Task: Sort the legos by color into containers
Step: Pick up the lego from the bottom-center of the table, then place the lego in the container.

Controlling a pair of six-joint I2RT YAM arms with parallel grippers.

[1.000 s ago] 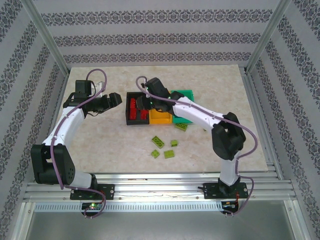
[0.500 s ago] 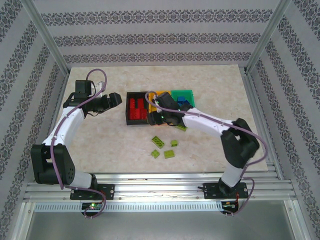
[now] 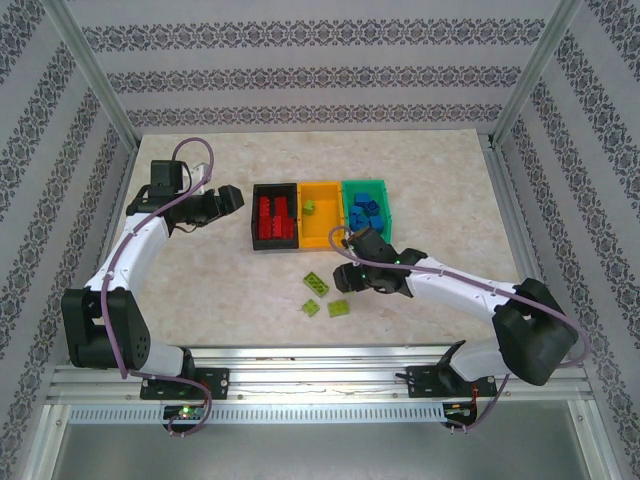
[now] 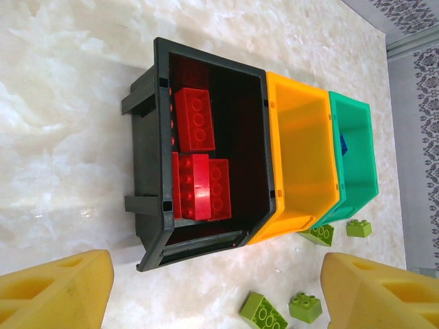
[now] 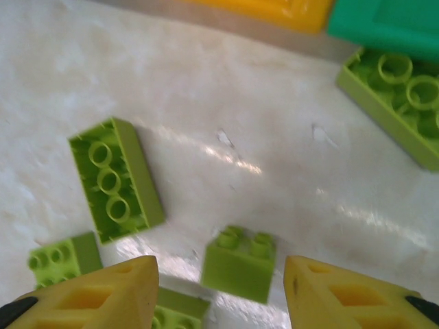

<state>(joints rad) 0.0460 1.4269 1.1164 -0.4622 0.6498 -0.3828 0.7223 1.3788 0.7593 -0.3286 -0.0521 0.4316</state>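
Marble tabletop [image 3: 230,290]; two-stud lime lego [image 5: 239,264] seemed light, stiff, slick: pinch flat sides. Right gripper [image 5: 218,277], left gripper [image 4: 216,288] jaws were apart.

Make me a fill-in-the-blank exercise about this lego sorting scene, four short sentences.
1. The black bin holds only ____ bricks.
2. The blue bricks lie in the ____ bin.
3. The orange bin holds a single brick, coloured ____.
4. The right gripper hovers over a two-stud brick with its jaws ____.

Missing words: red; green; lime green; open.
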